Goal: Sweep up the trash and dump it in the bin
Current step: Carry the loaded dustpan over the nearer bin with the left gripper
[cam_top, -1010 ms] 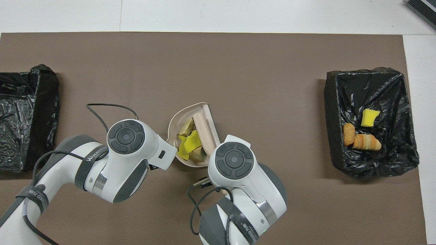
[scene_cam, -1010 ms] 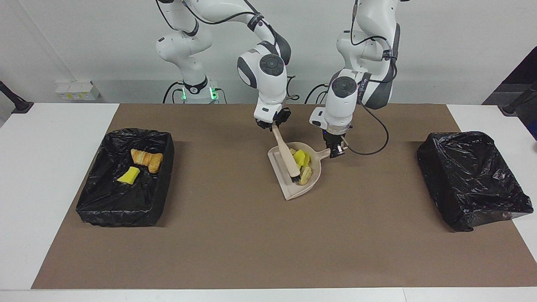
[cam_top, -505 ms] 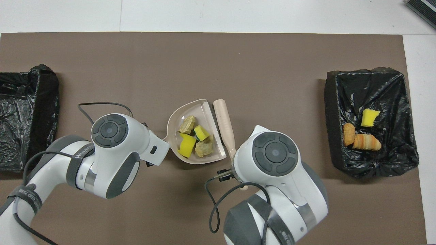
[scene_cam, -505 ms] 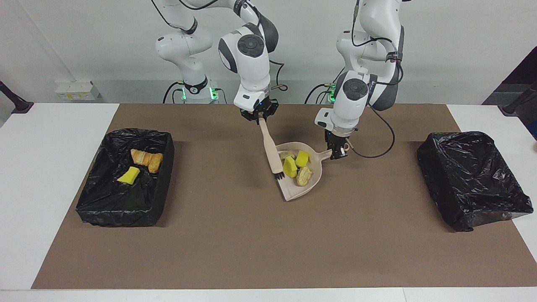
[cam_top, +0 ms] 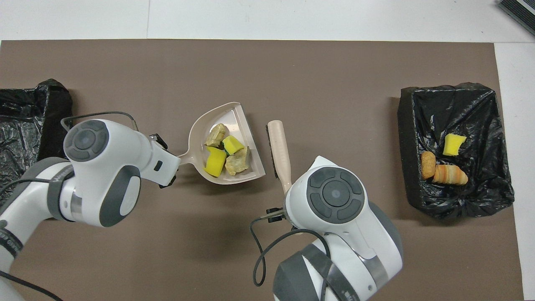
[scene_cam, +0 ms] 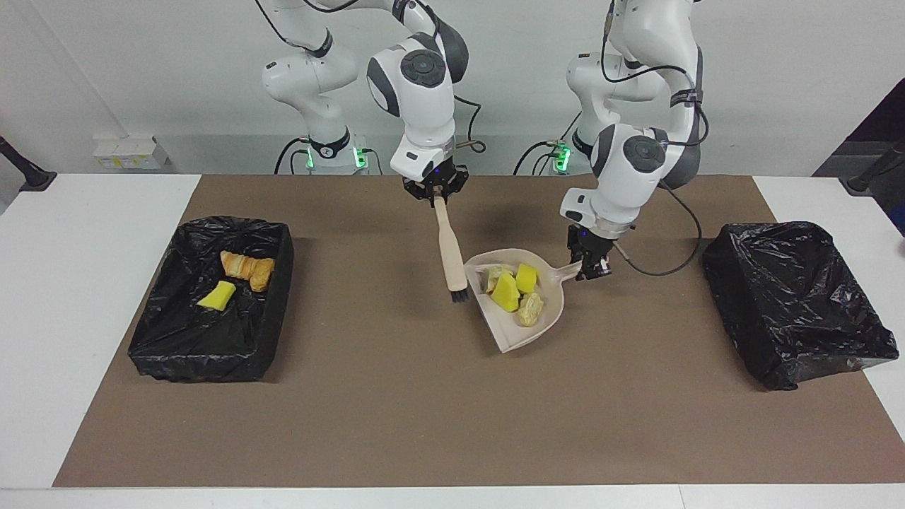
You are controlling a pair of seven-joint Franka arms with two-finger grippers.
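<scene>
Beige plastic dustpan (scene_cam: 527, 318) sits at mid-table as the landmark, carrying four pieces of trash (scene_cam: 515, 288): two yellow sponge chunks and two brown bread bits. The left gripper (scene_cam: 592, 267) is clamped on the dustpan's handle at the edge toward the left arm's end of the table. Just beside the dustpan, toward the right arm's end, hangs the beige brush (scene_cam: 449, 251), bristles down, its handle pinched in the closed right gripper (scene_cam: 434, 196). Well apart from the dustpan, the black-lined bin (scene_cam: 212, 300) at the right arm's end holds three more pieces (scene_cam: 244, 272). A second black-lined bin (scene_cam: 795, 300) stands at the left arm's end.
</scene>
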